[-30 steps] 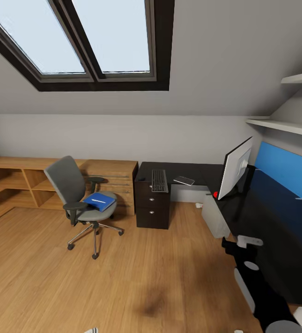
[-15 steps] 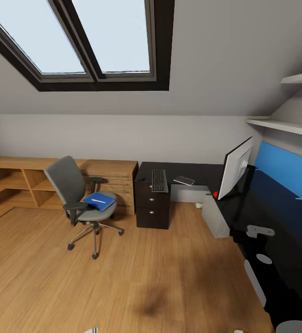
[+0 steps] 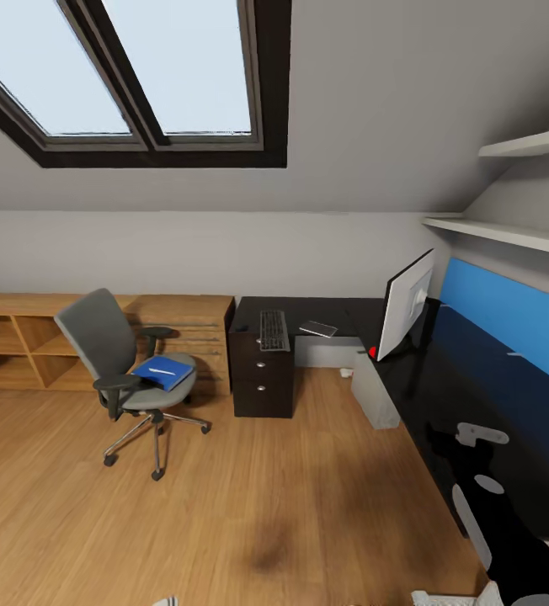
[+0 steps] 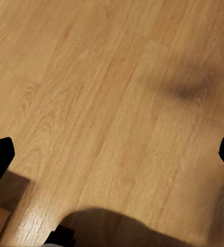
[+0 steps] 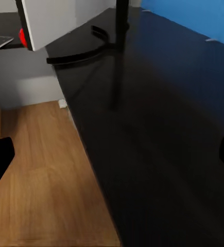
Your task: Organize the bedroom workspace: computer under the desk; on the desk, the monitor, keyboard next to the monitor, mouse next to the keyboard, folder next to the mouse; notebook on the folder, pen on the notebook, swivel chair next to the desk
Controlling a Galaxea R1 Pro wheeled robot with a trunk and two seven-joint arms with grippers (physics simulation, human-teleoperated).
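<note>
Sitting on the swivel chair (image 3: 119, 358) seat: blue folder (image 3: 162, 372), a white pen (image 3: 162, 371) lying on it. Resting on the black table (image 3: 477, 396): keyboard (image 3: 272, 330), a flat light-grey notebook (image 3: 318, 328) beside it, monitor (image 3: 405, 305) standing at the corner. Standing under the table edge: pale computer (image 3: 373, 389). Hanging over wood floor (image 4: 112, 103), left gripper (image 4: 112, 159) spread wide; hovering at the table edge, right gripper (image 5: 112, 154) likewise released.

Grey swivel chair (image 3: 110, 349), bright blue folder (image 3: 162, 371), glossy black desk (image 3: 468, 396), light wood-grain floor (image 3: 224, 497)
</note>
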